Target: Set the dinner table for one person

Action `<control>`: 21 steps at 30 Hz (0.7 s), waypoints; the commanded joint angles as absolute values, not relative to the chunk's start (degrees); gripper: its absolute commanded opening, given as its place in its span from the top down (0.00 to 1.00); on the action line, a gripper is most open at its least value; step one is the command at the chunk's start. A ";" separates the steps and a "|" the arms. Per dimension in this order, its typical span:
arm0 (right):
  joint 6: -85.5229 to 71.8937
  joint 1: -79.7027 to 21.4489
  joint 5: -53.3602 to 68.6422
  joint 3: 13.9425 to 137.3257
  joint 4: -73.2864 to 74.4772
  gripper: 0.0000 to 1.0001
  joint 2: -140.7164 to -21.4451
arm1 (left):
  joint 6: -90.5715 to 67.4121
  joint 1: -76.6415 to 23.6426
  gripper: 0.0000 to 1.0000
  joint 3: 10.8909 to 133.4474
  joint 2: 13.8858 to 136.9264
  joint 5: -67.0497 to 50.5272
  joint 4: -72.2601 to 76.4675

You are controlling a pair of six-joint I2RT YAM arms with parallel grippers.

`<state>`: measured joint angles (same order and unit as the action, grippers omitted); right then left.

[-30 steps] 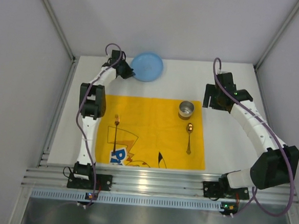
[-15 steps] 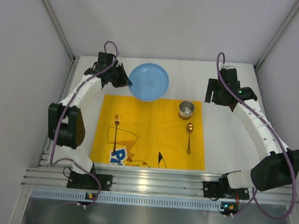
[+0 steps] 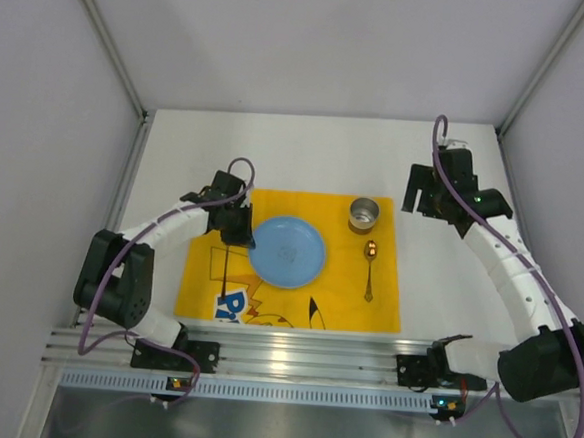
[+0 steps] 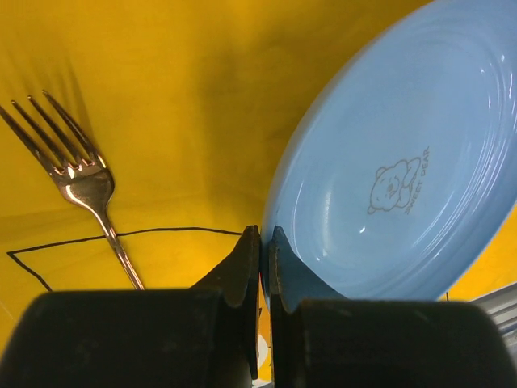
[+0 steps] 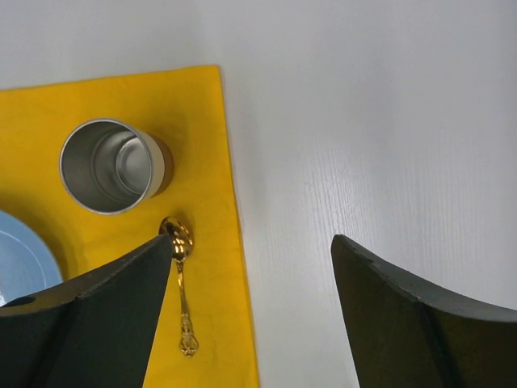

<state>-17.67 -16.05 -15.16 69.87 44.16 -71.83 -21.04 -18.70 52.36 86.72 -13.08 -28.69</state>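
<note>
A light blue plate [image 3: 287, 252] with a small bear print sits over the middle of the yellow cartoon-print mat [image 3: 296, 305] on the white dinner table [image 3: 448, 280]. My left gripper [image 3: 244, 238] is shut on the plate's left rim; the left wrist view shows the plate [image 4: 404, 178] pinched between the fingers [image 4: 263, 242]. A fork [image 3: 227, 250] lies just left of the plate, also in the left wrist view [image 4: 81, 182]. A steel cup [image 3: 363, 215] and a gold spoon [image 3: 370, 270] lie on the mat's right side. My right gripper [image 3: 421, 200] is open and empty, above the bare table right of the cup [image 5: 113, 166] and spoon [image 5: 181, 283].
Pale grey panels wall the table on three sides. A ribbed aluminium rail [image 3: 302, 365] runs along the near edge, carrying both arm bases. White tabletop lies bare behind the mat [image 3: 317, 151] and to its right.
My left gripper carried the blue plate from the far back of the table down onto the middle of the yellow mat. The right arm shifted slightly right.
</note>
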 commanded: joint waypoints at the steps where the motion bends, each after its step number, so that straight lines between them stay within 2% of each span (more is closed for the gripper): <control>1: -18.28 -15.64 -14.68 68.21 43.15 0.20 -68.38 | -20.65 -20.30 1.00 52.03 86.40 -11.16 -24.79; 4: -18.54 -15.64 -14.24 67.24 43.15 0.18 -66.71 | -21.53 -21.18 1.00 51.33 86.13 -11.69 -23.73; 5: -18.46 -15.64 -14.06 67.15 43.24 0.18 -65.84 | -21.88 -21.53 0.95 51.42 86.05 -11.86 -23.38; 6: -18.20 -15.64 -13.80 66.71 43.24 0.16 -65.40 | -21.88 -21.71 0.73 51.59 85.96 -11.52 -23.47; 8: -17.84 -15.73 -13.10 66.10 43.24 0.14 -64.08 | -21.80 -21.88 0.46 52.64 84.99 -10.73 -24.69; 10: -17.58 -15.73 -12.40 65.57 43.07 0.09 -63.20 | -21.36 -21.88 0.02 54.05 83.07 -7.04 -26.45; 12: -17.40 -15.73 -10.73 64.34 42.72 0.01 -61.44 | -19.43 -21.45 0.01 56.94 81.48 -3.62 -28.99; 16: -18.01 -15.64 -7.56 61.09 40.09 0.00 -56.61 | -15.91 -17.15 0.01 62.13 78.93 3.85 -31.37; 19: -18.81 -15.64 -5.89 58.37 38.33 0.00 -51.61 | -17.05 -11.88 0.01 63.99 76.48 14.30 -29.11; 21: -19.07 -15.64 -4.66 56.78 37.88 0.00 -48.53 | -14.60 -7.22 0.01 59.70 73.06 11.89 -21.67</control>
<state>-18.24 -16.05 -7.57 57.80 41.39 -52.88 -17.45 -11.88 61.84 78.19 5.89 -28.03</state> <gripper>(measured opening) 0.996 0.987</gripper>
